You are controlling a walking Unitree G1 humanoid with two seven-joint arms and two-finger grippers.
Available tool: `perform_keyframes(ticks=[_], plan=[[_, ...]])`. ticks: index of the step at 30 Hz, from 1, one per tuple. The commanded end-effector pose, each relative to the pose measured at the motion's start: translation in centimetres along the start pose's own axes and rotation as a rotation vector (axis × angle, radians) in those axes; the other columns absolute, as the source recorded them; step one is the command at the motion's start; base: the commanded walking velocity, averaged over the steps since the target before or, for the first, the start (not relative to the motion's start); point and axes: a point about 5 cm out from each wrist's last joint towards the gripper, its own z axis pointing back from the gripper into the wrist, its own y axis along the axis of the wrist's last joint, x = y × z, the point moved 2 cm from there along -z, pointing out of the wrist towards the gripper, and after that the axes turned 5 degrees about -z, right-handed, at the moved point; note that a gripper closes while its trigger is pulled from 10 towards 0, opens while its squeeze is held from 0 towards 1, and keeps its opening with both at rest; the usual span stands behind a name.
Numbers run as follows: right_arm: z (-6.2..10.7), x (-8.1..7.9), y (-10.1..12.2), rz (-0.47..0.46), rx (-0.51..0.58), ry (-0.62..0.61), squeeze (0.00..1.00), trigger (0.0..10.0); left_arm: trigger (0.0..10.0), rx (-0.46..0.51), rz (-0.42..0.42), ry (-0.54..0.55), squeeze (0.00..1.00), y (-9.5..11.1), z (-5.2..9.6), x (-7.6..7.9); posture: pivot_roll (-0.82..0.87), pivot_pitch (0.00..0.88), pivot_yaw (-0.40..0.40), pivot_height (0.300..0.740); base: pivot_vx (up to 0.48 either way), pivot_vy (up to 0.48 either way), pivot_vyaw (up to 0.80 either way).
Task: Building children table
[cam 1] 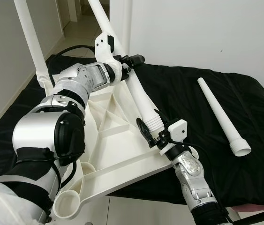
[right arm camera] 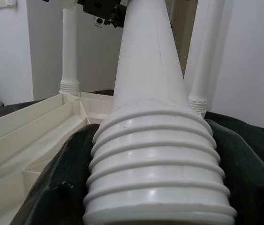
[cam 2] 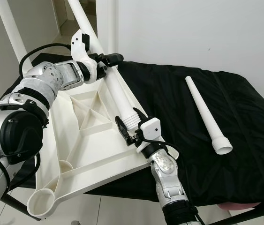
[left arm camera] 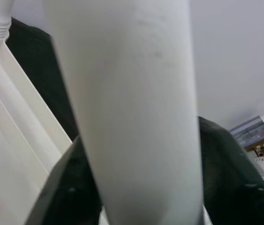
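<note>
A white plastic tabletop [cam 1: 117, 154] lies upside down on a black-covered surface, its ribs facing up. A white tapered table leg [cam 1: 143, 103] slants up and away over it, with its threaded end [right arm camera: 155, 164] low near the tabletop's right edge. My right gripper [cam 1: 153, 129] is shut on that threaded end, its fingers [right arm camera: 56, 187] on either side. My left gripper [cam 1: 128, 65] is shut on the same leg [left arm camera: 132, 93] higher up. A second leg [cam 1: 31, 42] stands upright at the far left corner. A loose leg [cam 1: 221, 115] lies on the cloth to the right.
The black cloth [cam 1: 192, 93] covers the surface out to its right edge. An open round socket [cam 1: 68, 204] sits at the tabletop's near corner, overhanging the front edge. A white wall stands behind, and a tiled floor with a doorway lies at the far left.
</note>
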Motion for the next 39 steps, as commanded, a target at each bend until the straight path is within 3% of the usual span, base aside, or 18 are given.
perform_keyframes(ticks=[1,14,15,16,20,21,29,36,37,38,39], plan=[[0.5,-0.2,-0.5,0.012,-0.035,0.024,0.00,10.0,0.0,0.068,-0.022,-0.044,0.00,2.0,0.0,1.1,-0.06,0.000,-0.015,0.740,0.000,0.000,0.00],[0.5,-0.3,-0.7,-0.008,-0.038,0.032,0.00,10.0,0.0,0.062,-0.015,-0.055,0.00,2.1,0.1,1.1,-0.06,0.000,-0.021,0.740,0.000,0.000,0.00],[0.5,-0.3,-0.7,-0.018,-0.039,0.032,0.14,10.0,10.0,0.057,-0.008,-0.053,0.00,2.0,0.1,1.1,-0.06,0.000,-0.021,0.740,0.000,0.000,0.00],[0.5,-0.3,-0.8,-0.028,-0.040,0.029,1.00,10.0,10.0,0.055,-0.015,-0.050,0.00,2.0,0.1,1.1,-0.05,0.000,-0.022,0.740,0.000,0.000,0.00],[0.5,-0.3,-0.8,-0.043,-0.037,0.021,1.00,10.0,10.0,0.057,-0.025,-0.050,0.00,2.1,0.1,1.1,-0.05,0.000,-0.022,0.740,0.000,0.000,0.00],[0.5,-0.2,-0.7,-0.069,-0.036,-0.001,1.00,10.0,10.0,0.066,-0.080,-0.057,0.00,2.4,0.1,1.4,-0.05,0.000,-0.022,0.740,0.000,0.000,0.00],[0.0,0.3,-0.2,-0.081,-0.030,-0.067,1.00,10.0,10.0,0.121,-0.210,-0.072,0.00,3.7,-0.1,2.5,-0.06,0.000,-0.021,0.740,0.000,0.000,0.00],[-1.0,2.4,0.6,-0.124,-0.065,-0.222,1.00,10.0,10.0,0.196,-0.364,-0.095,0.00,5.0,-0.1,4.0,-0.05,0.000,-0.029,0.740,0.000,0.000,0.00],[-1.1,3.0,0.7,-0.131,-0.082,-0.251,0.29,10.0,10.0,0.218,-0.389,-0.093,0.00,5.3,-0.1,4.3,-0.05,0.000,-0.033,0.740,0.000,0.000,0.00],[-1.1,3.0,0.7,-0.131,-0.082,-0.251,0.29,10.0,10.0,0.218,-0.389,-0.093,0.00,5.3,-0.1,4.3,-0.05,0.000,-0.033,0.740,0.000,0.000,0.00],[-1.2,3.4,0.9,-0.123,-0.096,-0.269,0.00,10.0,10.0,0.241,-0.408,-0.091,0.00,5.6,0.0,4.6,-0.05,0.000,-0.033,0.740,0.000,0.000,0.00]])
